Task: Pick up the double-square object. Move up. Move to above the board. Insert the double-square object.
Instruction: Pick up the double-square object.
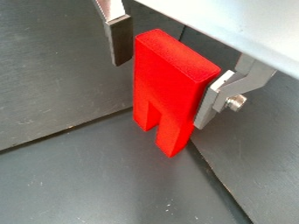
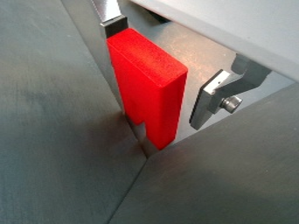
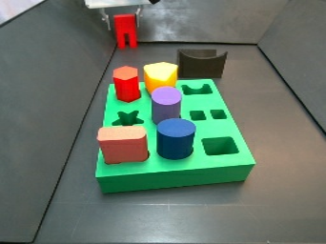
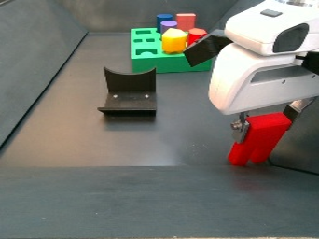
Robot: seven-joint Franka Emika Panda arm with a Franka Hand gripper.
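- Straddling the double-square object [image 1: 173, 87] in a wrist view, the gripper [image 1: 176, 77] has one silver finger [image 1: 118, 37] standing a little clear of one side of the block and the other finger [image 1: 222, 94] close against the opposite side; the jaws are slightly wider than the block, and whether the grip has closed is not clear.
- Showing the same scene, a wrist view has the red block [image 2: 149, 83] upright on the dark floor between the gripper [image 2: 158, 74] fingers, with its grooved end down at a seam in the floor.
- Looking down the table in a side view, the gripper [image 3: 124, 21] sits at the far end over the block [image 3: 125, 30], which stands beyond the board [image 3: 178, 170] and left of the fixture [image 3: 201, 63].
- Facing the other way, a side view shows the gripper [image 4: 264, 121] at near right around the block's [image 4: 258, 142] top, the board [image 4: 149, 47] well apart at the far end, and the fixture [image 4: 129, 91] between them to the left.
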